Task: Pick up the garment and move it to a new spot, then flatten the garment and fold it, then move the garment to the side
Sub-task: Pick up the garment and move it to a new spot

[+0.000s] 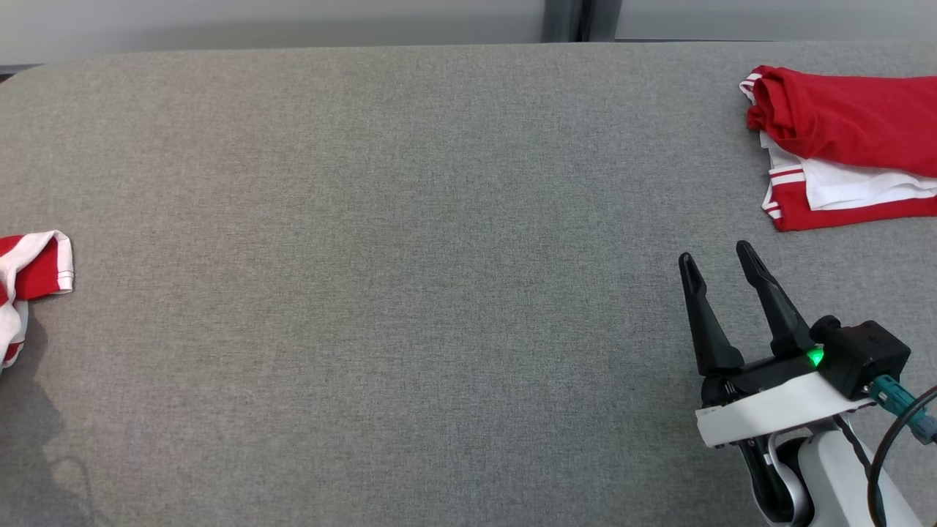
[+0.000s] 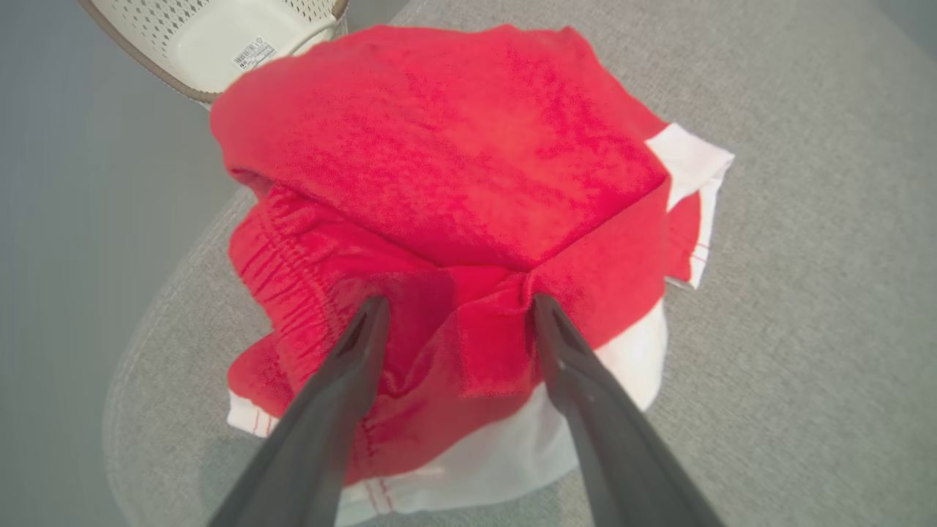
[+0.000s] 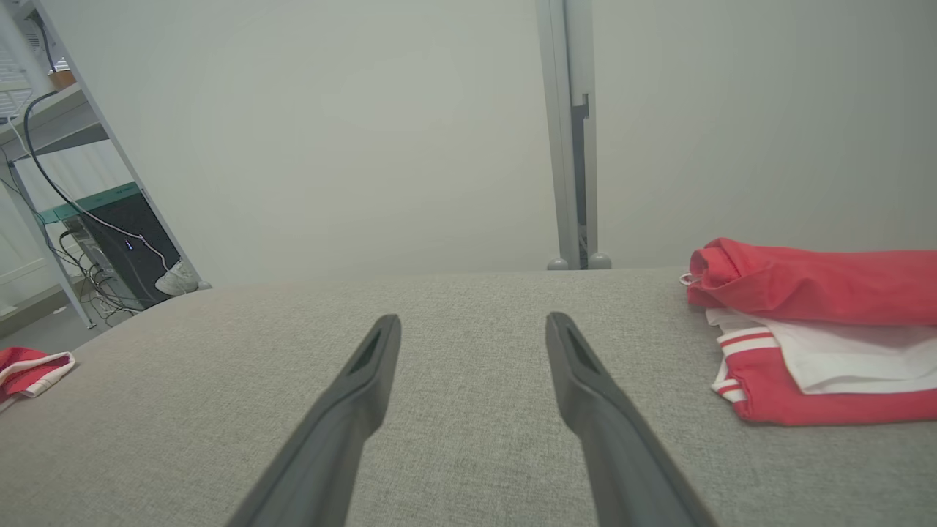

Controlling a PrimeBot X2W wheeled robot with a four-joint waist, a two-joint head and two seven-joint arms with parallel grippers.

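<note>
Garment (image 1: 36,274) left on table (image 1: 402,219), folded clothes (image 1: 842,124) right.

Grey fabric-covered desk (image 1: 410,219), rounded far-left corner. Crumpled red-and-white garment (image 1: 29,278) lies at left edge, near corner. Folded red-and-white stack (image 1: 842,154) lies at far right, well apart from it

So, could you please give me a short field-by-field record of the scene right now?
surface: grey padded table
crumpled garment: red and white, at the table's left edge
left claw: open, straddling a fold of it
right claw: open, empty, over bare table
folded pile: red and white, far right
basket: pale, beyond the garment
</note>
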